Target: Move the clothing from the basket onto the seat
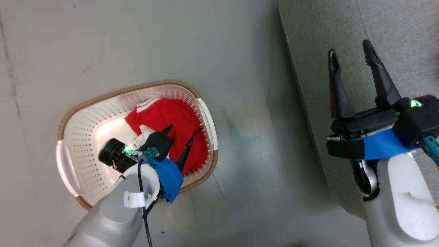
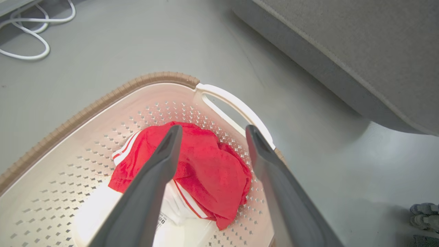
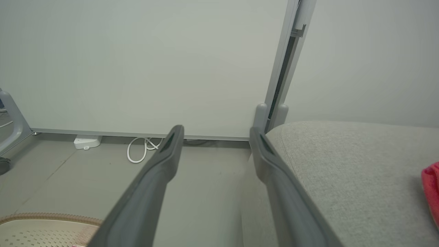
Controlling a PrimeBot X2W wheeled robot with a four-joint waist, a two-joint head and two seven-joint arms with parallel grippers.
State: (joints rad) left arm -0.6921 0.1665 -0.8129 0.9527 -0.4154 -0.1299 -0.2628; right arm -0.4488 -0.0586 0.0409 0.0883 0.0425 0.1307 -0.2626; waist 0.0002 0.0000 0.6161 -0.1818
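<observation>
Left pincer (image 1: 180, 133) hovered wide over clothing (image 1: 171, 116) lying in basket (image 1: 63, 121) | right pincer (image 1: 349, 48) wide, empty | one red piece (image 3: 431, 192) lay on seat (image 1: 394, 34)

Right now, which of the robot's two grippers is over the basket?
The left gripper: its open fingers reach down toward the red clothing inside the basket. The right gripper, also open, is above the grey seat instead.
</observation>
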